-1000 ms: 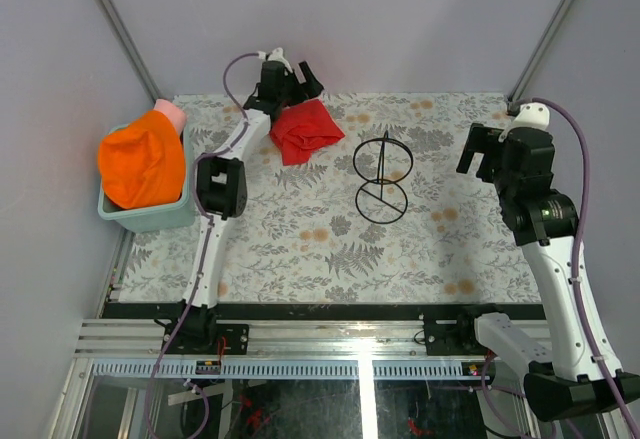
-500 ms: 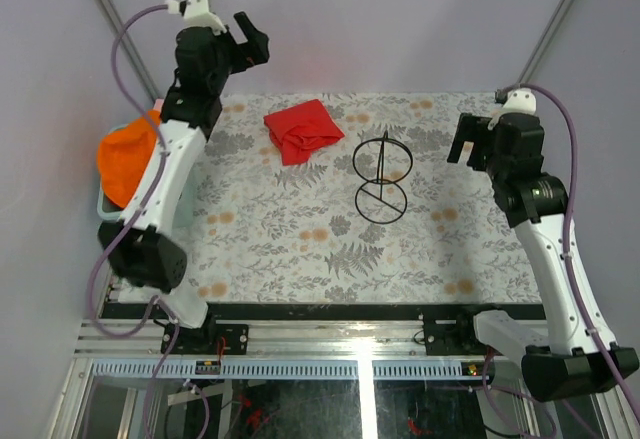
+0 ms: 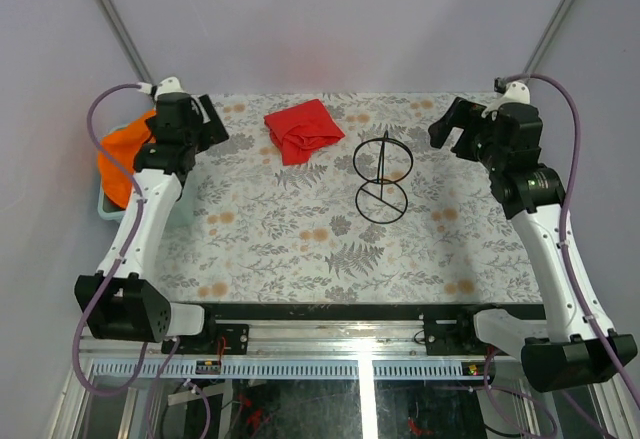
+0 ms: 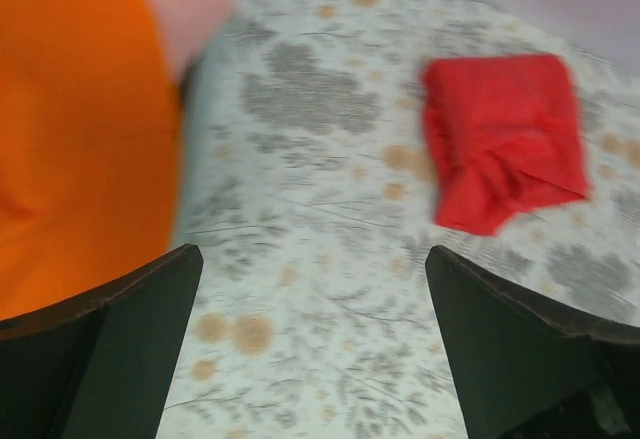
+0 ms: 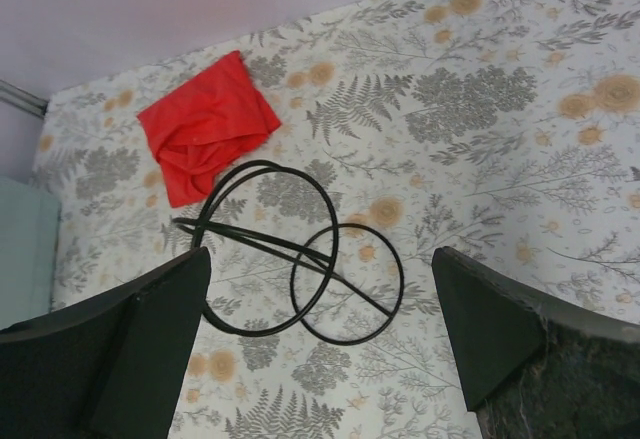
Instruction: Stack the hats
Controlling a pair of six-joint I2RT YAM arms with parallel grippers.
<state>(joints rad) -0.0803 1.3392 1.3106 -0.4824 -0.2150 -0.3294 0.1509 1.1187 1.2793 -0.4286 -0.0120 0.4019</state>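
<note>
An orange hat (image 3: 118,154) fills the teal bin (image 3: 104,205) at the table's left edge; in the left wrist view the orange hat (image 4: 80,129) is a big blur, with a pink hat (image 4: 185,4) behind it. My left gripper (image 3: 205,127) hangs open and empty just right of the bin, above the patterned table; in its own view the left gripper (image 4: 315,339) has only tabletop between its fingers. A crumpled, squarish red fabric piece (image 3: 303,131) lies at the back centre; I cannot tell whether it is a hat. My right gripper (image 3: 450,125) is open and empty at the back right.
A black wire stand (image 3: 380,177) of two rings on a rod stands mid-table, right of the red fabric; in the right wrist view the wire stand (image 5: 290,254) lies ahead of the open right gripper (image 5: 320,339). Grey walls close off the back and sides.
My left arm left the red fabric on the table, swung up and left, and now hangs higher beside the bin. My right gripper moved toward the back and slightly left.
</note>
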